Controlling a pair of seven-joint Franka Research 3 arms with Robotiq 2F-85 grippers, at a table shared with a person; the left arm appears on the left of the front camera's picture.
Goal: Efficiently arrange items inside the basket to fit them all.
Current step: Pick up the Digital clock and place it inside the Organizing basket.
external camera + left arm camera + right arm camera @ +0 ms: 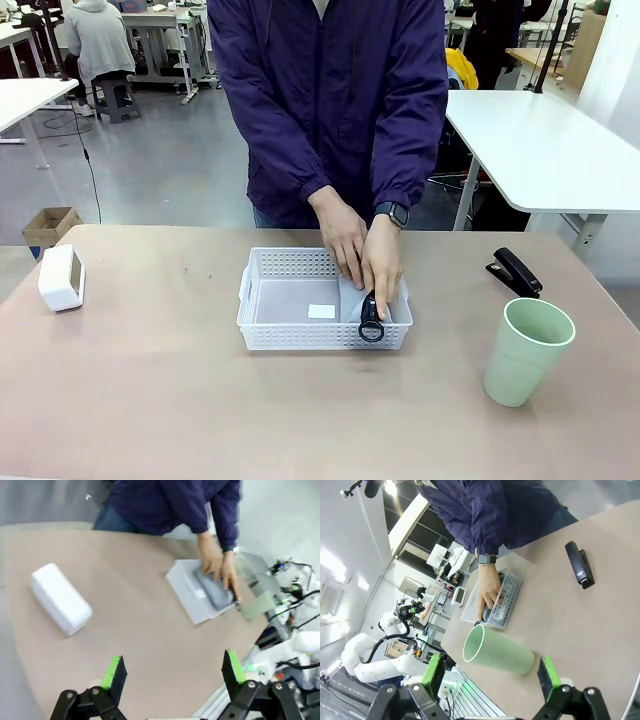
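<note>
The white perforated basket [290, 305] sits mid-table. Both of the person's hands [360, 250] press a grey soft case [352, 300] into its right end; the case's black ring [371, 329] hangs over the near rim. A white box [62, 277] stands at the far left, also seen as the white box [61, 598]. A black stapler [514, 272] lies at the right, with a pale green cup [526, 350] upright in front of it. My left gripper [172, 672] is open high above the table. My right gripper [490, 675] is open, high above the table.
The basket [192, 592] and hands sit far across the table in the left wrist view. In the right wrist view the stapler [580, 564] lies apart from the basket [495, 602]. Bare tabletop [150, 400] stretches in front of and left of the basket.
</note>
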